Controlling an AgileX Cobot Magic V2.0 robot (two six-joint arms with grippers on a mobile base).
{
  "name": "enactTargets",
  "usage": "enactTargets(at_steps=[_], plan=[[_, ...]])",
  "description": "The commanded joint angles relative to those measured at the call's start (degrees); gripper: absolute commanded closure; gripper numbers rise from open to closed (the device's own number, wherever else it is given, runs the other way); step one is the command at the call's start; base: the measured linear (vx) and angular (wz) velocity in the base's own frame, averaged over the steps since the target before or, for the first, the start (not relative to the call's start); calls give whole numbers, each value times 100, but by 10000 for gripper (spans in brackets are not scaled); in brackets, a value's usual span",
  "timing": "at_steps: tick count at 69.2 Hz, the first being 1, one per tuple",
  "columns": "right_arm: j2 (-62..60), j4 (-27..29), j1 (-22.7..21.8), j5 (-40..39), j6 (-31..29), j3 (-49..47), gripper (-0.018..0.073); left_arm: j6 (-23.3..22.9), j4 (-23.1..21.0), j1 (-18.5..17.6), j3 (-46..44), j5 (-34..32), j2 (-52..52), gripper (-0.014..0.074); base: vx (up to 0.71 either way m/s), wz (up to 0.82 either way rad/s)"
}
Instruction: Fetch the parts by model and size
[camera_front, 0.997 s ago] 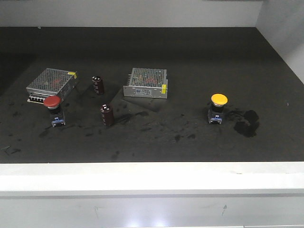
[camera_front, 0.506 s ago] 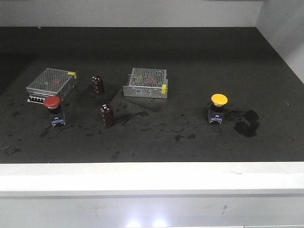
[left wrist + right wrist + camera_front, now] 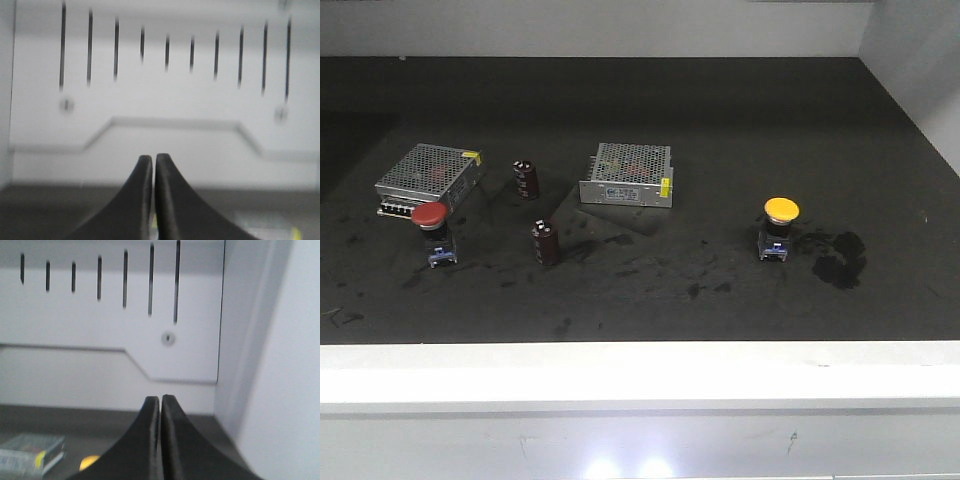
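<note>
Black stained mat point(image 3: 720, 130) between white walls point(image 3: 620, 25) bears red switch point(image 3: 432, 228), yellow switch point(image 3: 780, 224).

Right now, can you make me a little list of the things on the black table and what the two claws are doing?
red button: upright, front left
yellow button: upright, right side, beside dark stains
brown cylinders: two, upright, one behind the other
mesh boxes: two, lying flat; one just behind the red button, one nearer the middle
left claw: shut, holding nothing
right claw: shut, holding nothing
</note>
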Motion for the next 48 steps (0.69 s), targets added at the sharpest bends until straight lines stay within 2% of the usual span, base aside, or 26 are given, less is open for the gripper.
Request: enactTargets(at_steps=[1, 14, 23, 34, 48], plan=[[548, -142, -18, -200, -62, -947, 566, -198, -53, -24, -1149, 57, 587, 603, 0, 0], [1751, -102, -18, -136, 20, -2300, 566, -172, -47, -24, -3131, 1099, 2115, 603, 0, 0], [2588, -102, -18, -107, 67, -2954, 566, 106, -47, -24, -4067, 1535, 3090, 603, 0, 0], [3315, -102, -18, -110, 67, -3183, 563, 160, -53, -24, -4327, 1710, 3838, 596, 0, 0], [3856, -102, -18, 141, 73, -3183, 537, 544, -59, -24, -4327, 2563, 4463, 532, 0, 0]])
